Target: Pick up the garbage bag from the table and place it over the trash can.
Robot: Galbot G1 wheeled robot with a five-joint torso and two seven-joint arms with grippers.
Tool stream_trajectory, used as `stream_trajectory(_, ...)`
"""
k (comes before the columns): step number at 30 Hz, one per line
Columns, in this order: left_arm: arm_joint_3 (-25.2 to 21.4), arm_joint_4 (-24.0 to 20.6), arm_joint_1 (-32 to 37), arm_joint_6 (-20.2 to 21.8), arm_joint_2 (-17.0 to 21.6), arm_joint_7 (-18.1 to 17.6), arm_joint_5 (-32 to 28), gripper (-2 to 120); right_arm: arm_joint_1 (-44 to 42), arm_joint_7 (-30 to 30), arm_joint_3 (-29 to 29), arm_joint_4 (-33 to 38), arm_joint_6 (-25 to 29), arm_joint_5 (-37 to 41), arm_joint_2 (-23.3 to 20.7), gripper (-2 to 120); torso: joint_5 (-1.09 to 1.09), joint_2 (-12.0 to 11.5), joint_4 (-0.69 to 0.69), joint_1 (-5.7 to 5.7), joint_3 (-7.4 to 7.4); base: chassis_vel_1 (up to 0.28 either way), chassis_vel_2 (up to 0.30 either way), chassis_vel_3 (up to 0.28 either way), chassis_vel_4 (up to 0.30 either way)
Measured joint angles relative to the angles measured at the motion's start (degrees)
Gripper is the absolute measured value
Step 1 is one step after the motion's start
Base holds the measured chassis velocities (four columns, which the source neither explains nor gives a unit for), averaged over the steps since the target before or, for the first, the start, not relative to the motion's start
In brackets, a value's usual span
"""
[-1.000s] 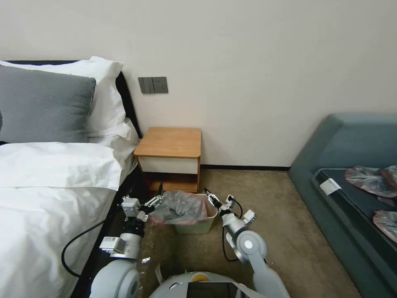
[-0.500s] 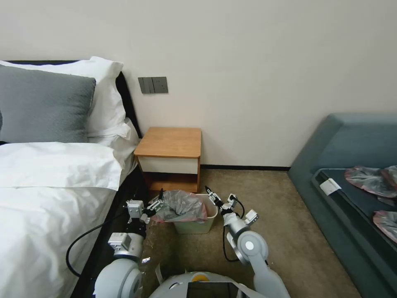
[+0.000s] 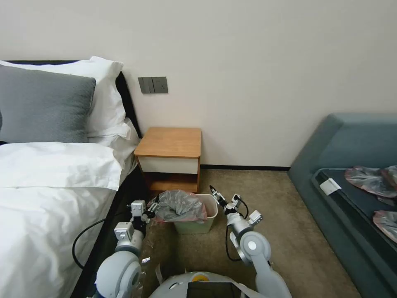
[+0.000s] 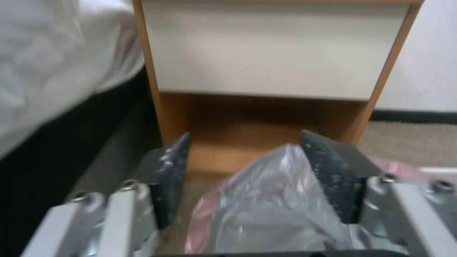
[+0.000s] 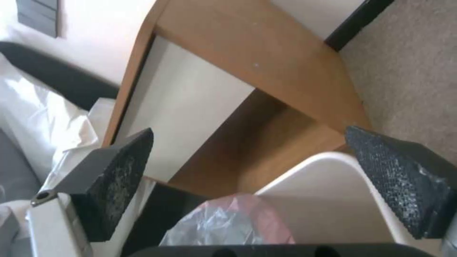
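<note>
Garbage bag [image 3: 180, 205] draped over trash can's [image 3: 209, 213] left rim, between spread empty left claw [image 3: 151, 206]; right claw [image 3: 219, 197] wide, empty.

Small beige plastic trash can [image 3: 205, 219] on floor before light-brown wooden nightstand table [image 3: 170, 157]; wrinkled silvery-grey film garbage bag [image 3: 178, 205] draped over its left side.

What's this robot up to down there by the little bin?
It is lining the trash can on the carpet in front of the table. The garbage bag lies crumpled over the bin's left part, with the right part of the rim bare. The left gripper sits open at the bag's left edge, film between its fingers. The right gripper hangs open just right of the bin, holding nothing.
</note>
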Motion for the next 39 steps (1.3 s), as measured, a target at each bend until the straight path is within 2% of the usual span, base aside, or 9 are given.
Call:
stream_trajectory(1,0.15,0.19,-0.33,1.09,0.25,-0.57,-1.05,57,0.02,0.00,0.10,-0.11,0.10,-0.06,0.12,100,0.00,0.00,0.00,0.00,0.00,0.000,0.000,0.000,0.000)
stream_trajectory(2,0.15,0.19,-0.33,1.09,0.25,-0.57,-1.05,57,0.02,0.00,0.10,-0.11,0.10,-0.06,0.12,100,0.00,0.00,0.00,0.00,0.00,0.000,0.000,0.000,0.000)
stream_trajectory(4,0.80,1.14,-1.38,3.71,0.78,-2.00,-3.64,54,-0.05,-0.01,0.32,-0.44,0.64,-0.48,0.49,100,0.00,0.00,0.00,0.00,0.00,0.000,0.000,0.000,0.000)
stream_trajectory(15,3.88,5.90,-4.47,8.23,1.14,-4.40,-5.26,53,-0.77,-0.05,1.82,-0.58,1.89,-1.08,0.64,100,0.01,0.00,0.00,0.01,0.00,0.000,0.000,0.000,0.000)
stream_trajectory(23,5.38,10.15,-6.45,8.21,0.61,-4.53,-4.89,53,-1.76,-0.31,2.54,-0.20,1.96,-1.08,0.55,100,0.00,0.00,-0.01,0.00,0.00,0.000,0.000,0.000,0.000)
stream_trajectory(39,8.47,12.43,-8.10,5.85,-0.85,-3.40,-1.63,52,-3.66,-1.06,3.25,0.63,2.03,-1.48,0.36,100,0.00,0.00,0.00,0.00,0.00,0.000,0.000,0.000,0.000)
